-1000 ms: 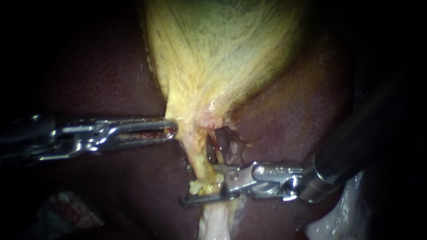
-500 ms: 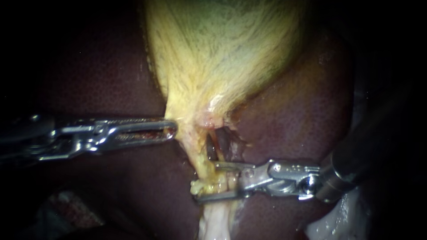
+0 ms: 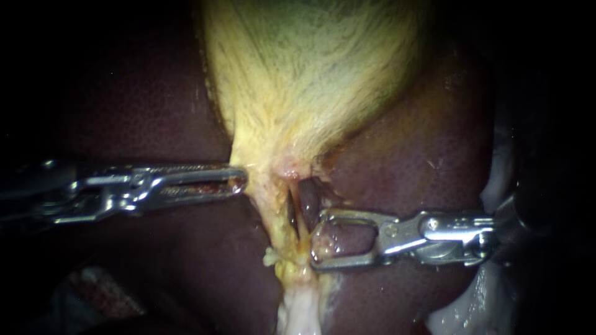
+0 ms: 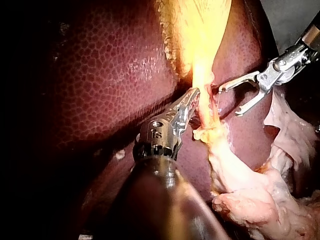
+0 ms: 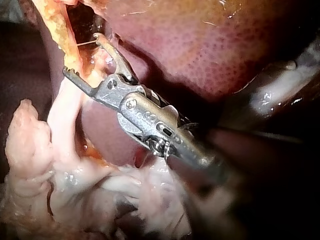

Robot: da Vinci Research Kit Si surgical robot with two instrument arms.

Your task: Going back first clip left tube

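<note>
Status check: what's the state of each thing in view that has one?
gallbladder: gripped at its narrow end
tube: uncut, a clip visible on it
left instrument: shut on the gallbladder
right instrument: open, beside the tube, holding nothing

Clamped on the narrow yellow neck of the gallbladder (image 4: 200, 30): jaws of the left instrument (image 4: 192, 100). Just ahead, over the dark liver (image 4: 110, 75), the right instrument (image 4: 229, 101), jaws apart, gripping nothing. Beside the left shaft, pale ragged tissue (image 4: 240, 190).
</note>
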